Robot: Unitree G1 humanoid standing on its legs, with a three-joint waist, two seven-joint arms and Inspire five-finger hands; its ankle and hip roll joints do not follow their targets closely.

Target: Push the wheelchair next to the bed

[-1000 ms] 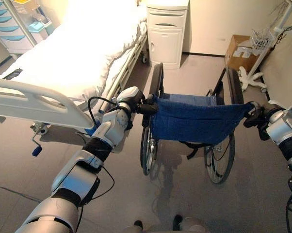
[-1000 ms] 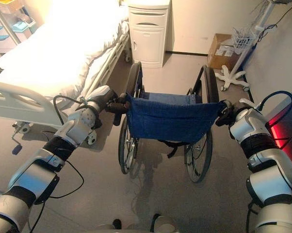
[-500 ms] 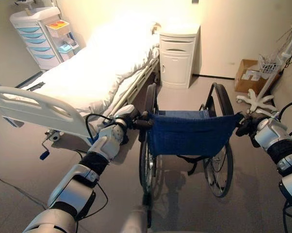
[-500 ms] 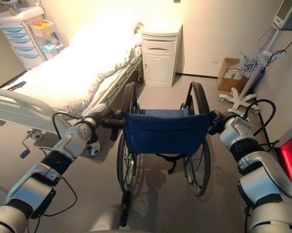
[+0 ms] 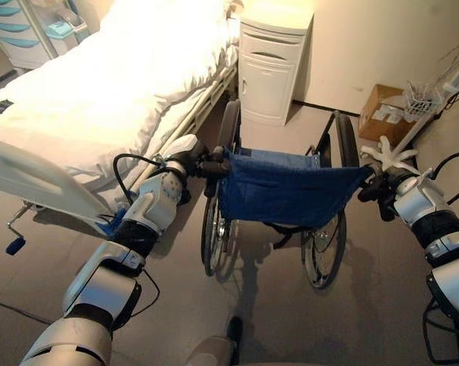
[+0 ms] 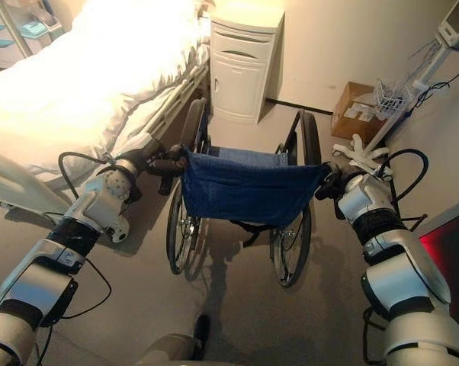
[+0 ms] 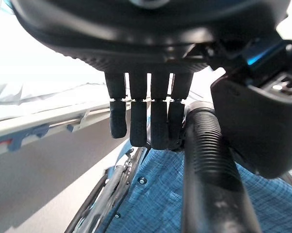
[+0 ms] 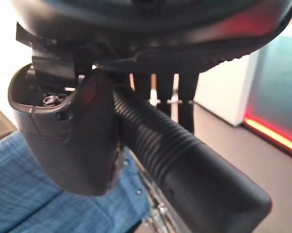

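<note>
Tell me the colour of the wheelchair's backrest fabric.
Blue, a denim-like weave; the backrest fabric shows best in the left eye view.

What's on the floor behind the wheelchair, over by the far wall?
Past the wheelchair stands a white bedside cabinet against the wall, with a cardboard box to its right. The floor directly beyond the seat is in plain view.
</note>
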